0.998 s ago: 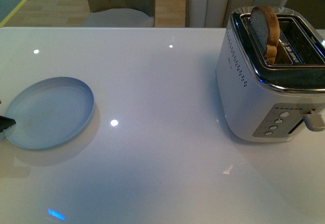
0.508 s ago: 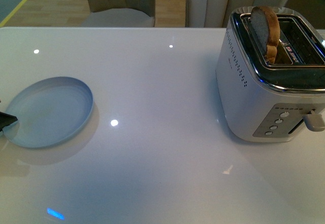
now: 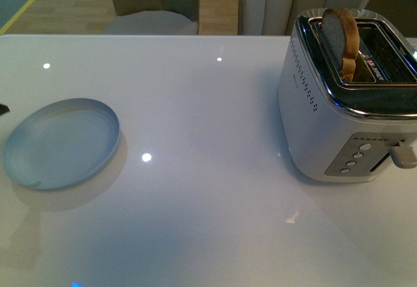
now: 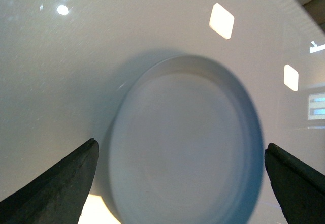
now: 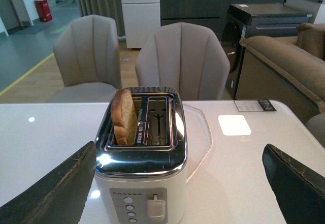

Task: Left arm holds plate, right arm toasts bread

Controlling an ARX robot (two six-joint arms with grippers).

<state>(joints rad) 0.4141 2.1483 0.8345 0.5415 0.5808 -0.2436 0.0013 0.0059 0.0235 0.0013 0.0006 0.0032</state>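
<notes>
Both sets of jaws gape empty: the left gripper (image 4: 180, 183) is raised clear of the plate (image 3: 62, 142) on the bench (image 3: 208, 202); bread (image 3: 341, 34) stands in the toaster (image 3: 348, 105).

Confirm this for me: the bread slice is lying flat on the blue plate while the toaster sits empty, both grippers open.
Not quite. The bread is not on the plate; it stands upright in one slot of the toaster, as the front and right wrist views show. The plate is bare. The left gripper and right gripper are indeed open.
</notes>
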